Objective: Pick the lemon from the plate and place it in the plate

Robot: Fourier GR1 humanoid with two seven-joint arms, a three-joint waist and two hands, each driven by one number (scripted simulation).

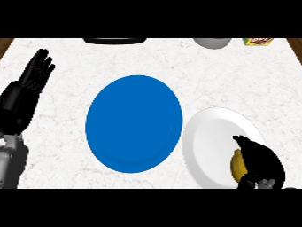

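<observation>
On the white plate (209,133) at the lower right of the counter lies the lemon (237,165), a yellow oval with its long axis running roughly toward and away from the robot. It sits near that plate's right edge, close to the bottom of the view. The robot's right hand (261,162) comes in from the lower right corner and covers the lemon's right side, its black fingers curled around the fruit so that only the left half of the yellow shows. The hand looks closed on the lemon, and I cannot tell whether the lemon rests on the plate or has lifted off it.

Just to the left of the white plate, almost touching its rim, is the blue plate (133,123), a large oval in the middle of the counter. This looks to be where the lemon belongs, so the coming move is a short carry to the left, across the white rim and over the blue surface.

The left hand (36,73) rests open at the far left, fingers straight and pointing away from the robot, well apart from both plates. The right hand is plainly the nearer one.

Along the counter's far edge are a dark tray (114,40), a grey bowl (213,43) and a small yellow box (258,41).
</observation>
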